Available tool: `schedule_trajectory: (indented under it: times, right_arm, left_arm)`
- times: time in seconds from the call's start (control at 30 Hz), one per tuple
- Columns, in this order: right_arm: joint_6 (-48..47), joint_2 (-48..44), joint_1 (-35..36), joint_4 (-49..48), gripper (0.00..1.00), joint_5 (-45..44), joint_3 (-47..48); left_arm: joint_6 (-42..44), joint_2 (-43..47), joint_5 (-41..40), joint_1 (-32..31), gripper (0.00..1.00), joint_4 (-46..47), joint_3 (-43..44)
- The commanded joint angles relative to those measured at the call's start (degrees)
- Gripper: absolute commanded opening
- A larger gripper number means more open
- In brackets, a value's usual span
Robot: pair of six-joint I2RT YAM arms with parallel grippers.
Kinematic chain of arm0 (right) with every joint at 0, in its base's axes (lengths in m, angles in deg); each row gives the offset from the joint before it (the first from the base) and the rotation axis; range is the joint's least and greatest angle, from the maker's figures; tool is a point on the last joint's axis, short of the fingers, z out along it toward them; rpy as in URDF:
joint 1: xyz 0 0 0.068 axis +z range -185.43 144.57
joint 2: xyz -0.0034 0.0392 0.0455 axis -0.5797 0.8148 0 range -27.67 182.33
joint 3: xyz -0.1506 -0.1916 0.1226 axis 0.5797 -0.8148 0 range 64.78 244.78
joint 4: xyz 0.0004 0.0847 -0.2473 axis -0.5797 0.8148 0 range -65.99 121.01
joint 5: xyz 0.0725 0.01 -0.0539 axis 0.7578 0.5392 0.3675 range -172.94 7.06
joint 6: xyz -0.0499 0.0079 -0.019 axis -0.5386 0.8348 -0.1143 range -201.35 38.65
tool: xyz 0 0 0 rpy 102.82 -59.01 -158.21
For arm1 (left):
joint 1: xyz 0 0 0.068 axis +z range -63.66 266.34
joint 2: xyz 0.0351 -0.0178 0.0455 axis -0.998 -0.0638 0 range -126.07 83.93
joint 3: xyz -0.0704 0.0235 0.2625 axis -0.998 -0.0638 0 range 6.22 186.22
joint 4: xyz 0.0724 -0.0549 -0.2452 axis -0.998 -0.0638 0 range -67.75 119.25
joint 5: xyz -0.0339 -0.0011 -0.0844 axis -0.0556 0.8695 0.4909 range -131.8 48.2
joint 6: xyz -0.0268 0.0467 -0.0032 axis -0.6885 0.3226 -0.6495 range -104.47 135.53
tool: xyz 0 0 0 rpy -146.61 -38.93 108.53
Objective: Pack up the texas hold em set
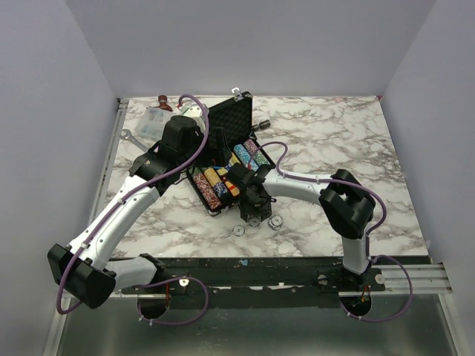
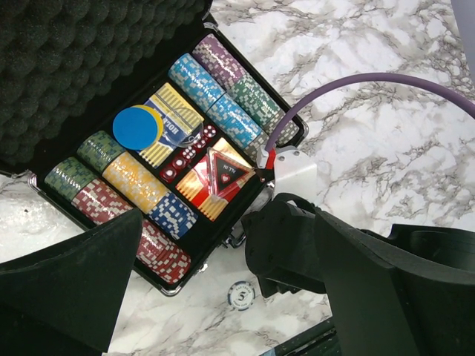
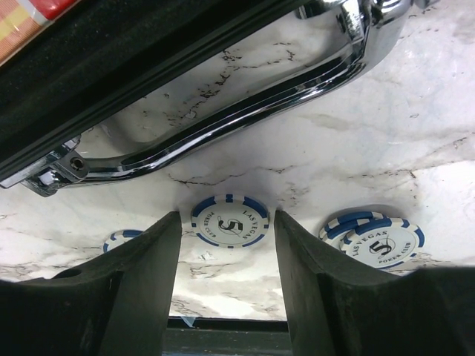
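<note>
Straddling a pale chip point(image 3: 228, 222) on the tabletop point(image 3: 356, 148), the right end effector point(image 3: 226, 215) stands apart, clamping nothing. The open briefcase point(image 3: 111, 67) lies at 12 o'clock. The left end effector point(image 2: 223, 304), spread wide, hovers over its chip rows point(image 2: 141, 185).

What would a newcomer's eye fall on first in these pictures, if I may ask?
The open black briefcase on the marble table stands out, with its rows of multicoloured chips and a blue disc lying on a card box. Next come the loose pale chips in front of it, the right gripper open astride one.
</note>
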Motion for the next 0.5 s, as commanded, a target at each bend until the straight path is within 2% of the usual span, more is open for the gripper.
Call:
schedule_trajectory:
  times: [0.0,0.27,0.47]
  right_arm:
    - [0.7,2.4,0.8,-0.1,0.54,0.6,-2.7]
    - [0.3,2.7,0.8,2.2,0.47,-2.6,0.1]
    - [0.1,-0.8,0.8,1.8,0.45,-3.4,1.5]
  left_arm:
    - [-0.2,0.6,1.8,0.1,0.97,0.7,1.1]
    - [-0.2,0.4,1.9,0.1,0.97,0.7,1.0]
    - [-0.2,0.4,2.1,0.1,0.97,0.8,1.0]
